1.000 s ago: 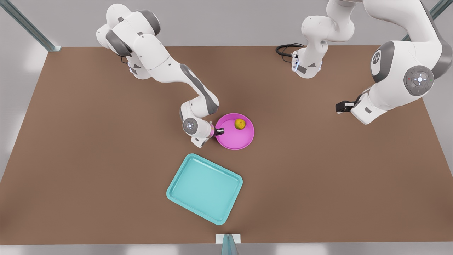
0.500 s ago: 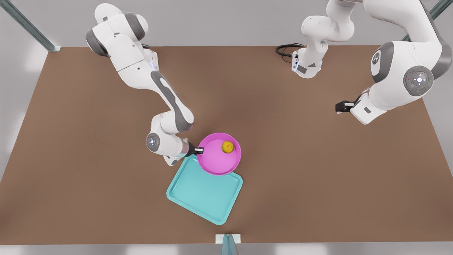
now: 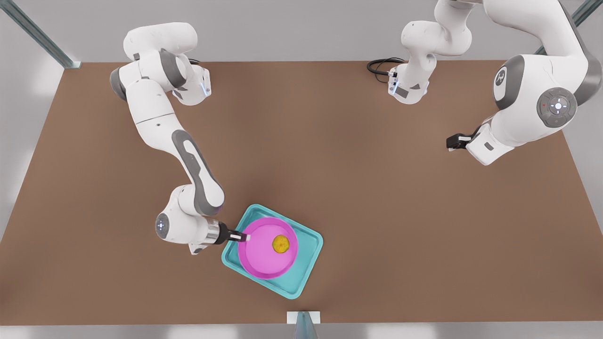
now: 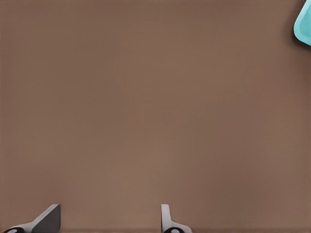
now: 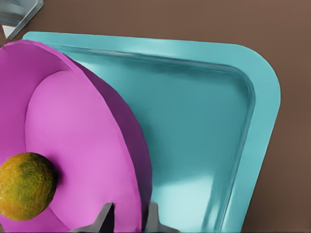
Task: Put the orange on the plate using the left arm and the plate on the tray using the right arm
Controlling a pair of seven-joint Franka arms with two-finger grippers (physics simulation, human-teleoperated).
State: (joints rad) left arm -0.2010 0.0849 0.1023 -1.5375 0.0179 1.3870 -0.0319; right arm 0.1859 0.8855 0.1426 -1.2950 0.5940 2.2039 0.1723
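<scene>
The pink plate [image 3: 264, 256] hangs over the teal tray [image 3: 308, 252] near the table's front edge, and the orange [image 3: 281, 243] lies in it. My right gripper [image 3: 245, 237], on the arm at the front view's left, is shut on the plate's rim. In the right wrist view its fingers [image 5: 104, 216] pinch the rim of the plate [image 5: 77, 136], which tilts over the tray [image 5: 194, 136], with the orange [image 5: 24, 187] inside. Whether plate and tray touch I cannot tell. My left gripper [image 3: 451, 142] waits open at the front view's right, over bare table [image 4: 108, 216].
A black cable [image 3: 381, 66] lies at the table's back edge by the arm base. A small metal post on a white bracket [image 3: 303, 320] stands at the front edge, just beyond the tray. A corner of the tray [image 4: 303, 24] shows in the left wrist view.
The right arm has carried the plate, with the orange in it, from the table's middle toward the front edge and over the tray. The left arm has not moved.
</scene>
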